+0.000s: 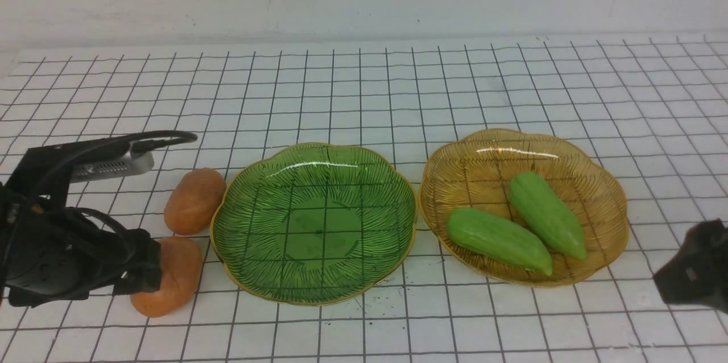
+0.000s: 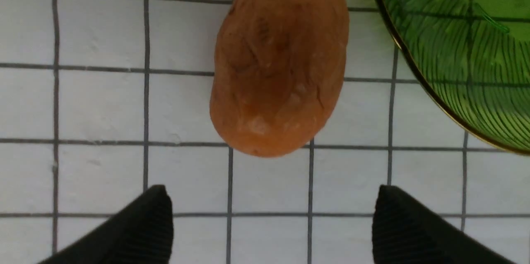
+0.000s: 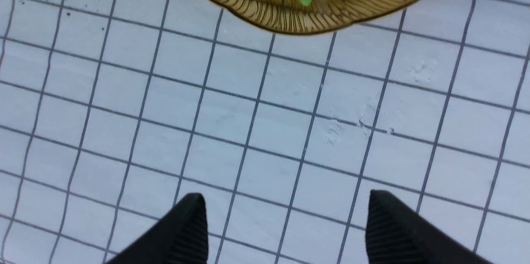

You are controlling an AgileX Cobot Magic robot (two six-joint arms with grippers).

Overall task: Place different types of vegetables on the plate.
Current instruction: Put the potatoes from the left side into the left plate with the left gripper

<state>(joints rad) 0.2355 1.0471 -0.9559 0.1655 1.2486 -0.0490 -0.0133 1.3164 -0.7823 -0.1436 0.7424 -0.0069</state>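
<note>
The left hand (image 2: 271,198) and right hand (image 3: 285,202) were seen released, empty. The orange-brown lumpy oval potato (image 2: 279,61) lay just beyond the left hand; clenched short, it could be shoved against the green ribbed glass plate (image 2: 414,65).

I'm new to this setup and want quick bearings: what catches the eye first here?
Two light green, smooth, tapered gourds lie side by side in the amber ribbed glass plate on the right. The green ribbed glass plate in the middle holds nothing. Left of it, two orange-brown lumpy potatoes sit on the gridded white table, with the open left gripper hovering by the nearer one.
</note>
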